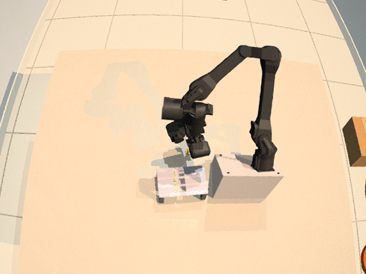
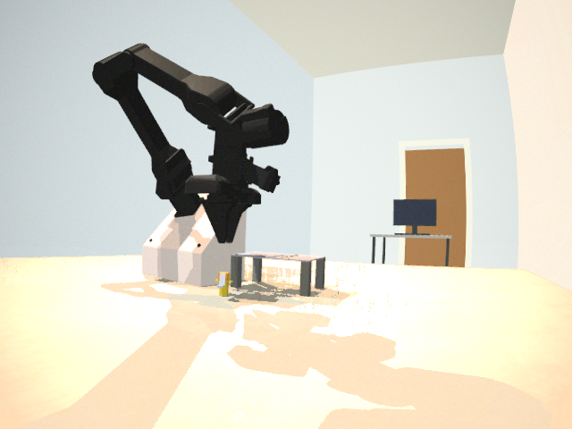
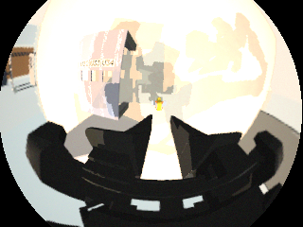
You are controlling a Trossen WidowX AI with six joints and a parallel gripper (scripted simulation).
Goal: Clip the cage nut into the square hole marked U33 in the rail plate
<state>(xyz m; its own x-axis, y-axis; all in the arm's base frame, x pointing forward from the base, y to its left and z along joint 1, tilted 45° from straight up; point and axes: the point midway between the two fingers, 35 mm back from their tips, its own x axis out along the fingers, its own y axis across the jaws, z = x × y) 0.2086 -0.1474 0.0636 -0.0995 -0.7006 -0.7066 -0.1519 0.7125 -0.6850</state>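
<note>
Cage nut (image 1: 187, 152) (image 2: 223, 283) (image 3: 159, 103) upright in exterior view, largely hidden by claw (image 1: 188, 146) (image 2: 225, 241) (image 3: 161, 118) from top.

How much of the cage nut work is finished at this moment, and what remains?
Nothing of the clipping looks done: the cage nut stands beside the rail plate. In hand is the approach, with the gripper above the nut, fingers apart and holding nothing. Left: grasping, squeezing the wings, hooking them through U33, releasing and backing away.

Pale peach surface (image 1: 101, 234) (image 2: 152, 392): cage nut (image 1: 187, 152) (image 2: 223, 284) (image 3: 159, 104) beside rail plate's legs (image 1: 161, 200) (image 2: 305, 278); nut apparently upright.
</note>
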